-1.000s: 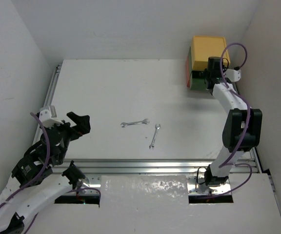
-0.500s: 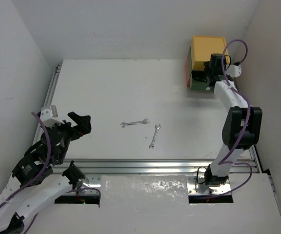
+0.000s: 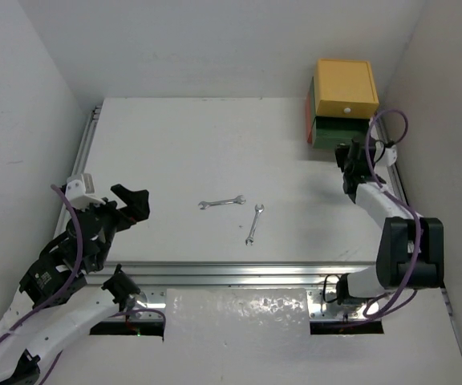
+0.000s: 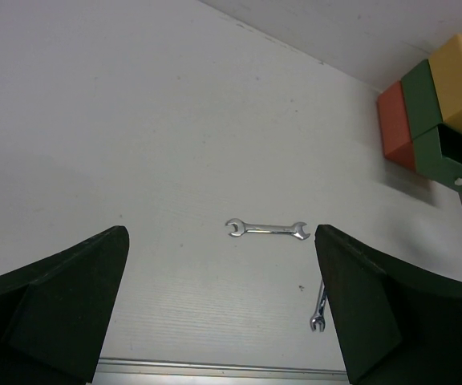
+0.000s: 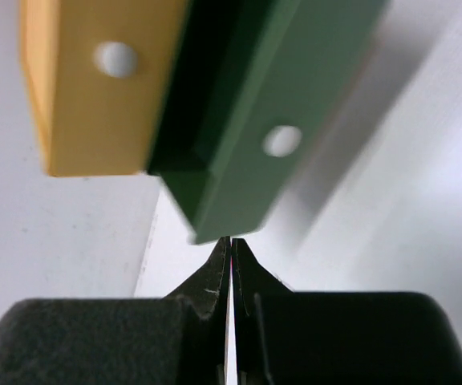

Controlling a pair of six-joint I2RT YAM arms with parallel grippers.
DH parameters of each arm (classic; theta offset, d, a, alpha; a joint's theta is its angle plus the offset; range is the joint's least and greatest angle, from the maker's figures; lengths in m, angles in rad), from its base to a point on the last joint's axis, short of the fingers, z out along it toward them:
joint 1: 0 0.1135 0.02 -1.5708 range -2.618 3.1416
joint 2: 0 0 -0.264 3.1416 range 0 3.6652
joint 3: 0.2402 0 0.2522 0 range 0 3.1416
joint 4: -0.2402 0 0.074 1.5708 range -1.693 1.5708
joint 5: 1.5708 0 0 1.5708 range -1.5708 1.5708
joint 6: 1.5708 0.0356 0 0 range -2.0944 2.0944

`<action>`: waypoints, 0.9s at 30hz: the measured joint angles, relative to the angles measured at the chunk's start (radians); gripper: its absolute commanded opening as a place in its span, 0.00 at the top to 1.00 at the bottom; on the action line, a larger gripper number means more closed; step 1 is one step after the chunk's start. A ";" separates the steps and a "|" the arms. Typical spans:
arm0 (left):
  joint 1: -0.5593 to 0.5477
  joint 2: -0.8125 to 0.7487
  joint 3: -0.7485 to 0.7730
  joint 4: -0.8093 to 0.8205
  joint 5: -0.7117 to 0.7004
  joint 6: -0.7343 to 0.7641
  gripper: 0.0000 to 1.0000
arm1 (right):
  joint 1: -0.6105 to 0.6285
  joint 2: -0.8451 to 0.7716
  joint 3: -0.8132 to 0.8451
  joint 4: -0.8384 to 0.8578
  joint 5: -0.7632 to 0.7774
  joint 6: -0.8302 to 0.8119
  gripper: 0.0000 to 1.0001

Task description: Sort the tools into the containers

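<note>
Lab rig — white-walled enclosure (image 3: 215, 48)

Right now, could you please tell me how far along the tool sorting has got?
Not done yet: two tools still show on the table; drawer contents are hidden. In hand: the green drawer stands pulled out past the yellow drawer, the right gripper shut and empty before it; the left gripper hovers open. Left: the farther wrench and the nearer wrench lie unsorted.
</note>
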 measured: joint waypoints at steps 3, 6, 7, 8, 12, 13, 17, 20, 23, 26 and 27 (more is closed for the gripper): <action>0.000 -0.006 0.000 0.000 0.000 0.000 0.00 | -0.051 0.010 -0.157 0.169 -0.069 -0.002 1.00; 0.000 -0.012 0.000 0.000 0.000 0.000 0.00 | -0.115 0.081 -0.253 0.318 -0.160 -0.004 1.00; 0.000 -0.013 0.000 0.000 0.001 0.000 0.00 | -0.136 0.118 -0.266 0.366 -0.187 -0.005 1.00; 0.000 -0.014 0.000 0.000 0.001 0.000 0.00 | -0.152 0.161 -0.278 0.427 -0.212 -0.005 1.00; 0.000 -0.015 0.000 0.000 0.001 0.000 0.00 | -0.169 0.270 -0.301 0.606 -0.284 -0.010 1.00; 0.000 -0.015 0.000 0.000 0.001 0.000 0.00 | -0.170 0.291 -0.301 0.643 -0.299 -0.013 1.00; 0.000 -0.016 0.000 0.000 0.001 0.000 0.00 | -0.177 0.357 -0.285 0.748 -0.337 -0.018 1.00; 0.000 -0.016 0.000 0.000 0.002 0.001 0.00 | -0.186 0.398 -0.247 0.778 -0.357 -0.021 1.00; 0.000 -0.016 0.000 0.000 0.003 0.003 0.00 | -0.190 0.409 -0.200 0.775 -0.371 -0.032 1.00; 0.000 -0.016 0.000 0.000 0.003 0.004 0.00 | -0.190 0.411 -0.140 0.761 -0.383 -0.044 1.00; 0.000 -0.016 0.000 0.000 0.003 0.004 0.00 | -0.191 0.414 -0.117 0.752 -0.388 -0.046 1.00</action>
